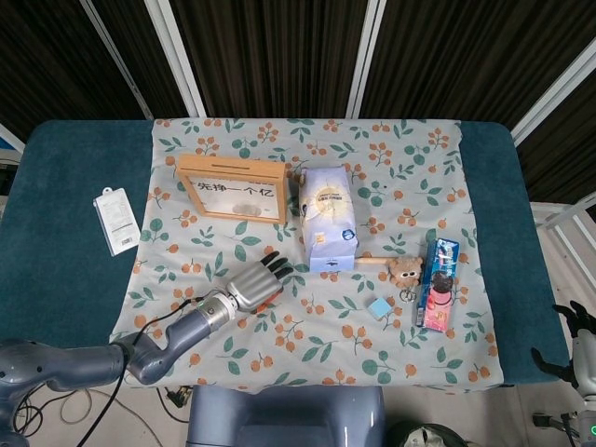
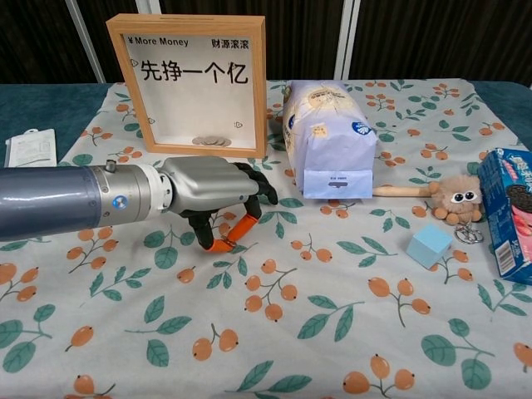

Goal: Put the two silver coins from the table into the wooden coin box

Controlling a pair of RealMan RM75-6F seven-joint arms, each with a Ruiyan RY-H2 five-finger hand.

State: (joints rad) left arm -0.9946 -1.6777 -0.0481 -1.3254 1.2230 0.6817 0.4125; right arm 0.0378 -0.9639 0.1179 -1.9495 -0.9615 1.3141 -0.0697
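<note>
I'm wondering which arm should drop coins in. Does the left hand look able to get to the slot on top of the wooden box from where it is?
Probably yes. The left hand sits just in front of the wooden box, with only bare cloth between them; it would have to rise to the top edge.
</note>
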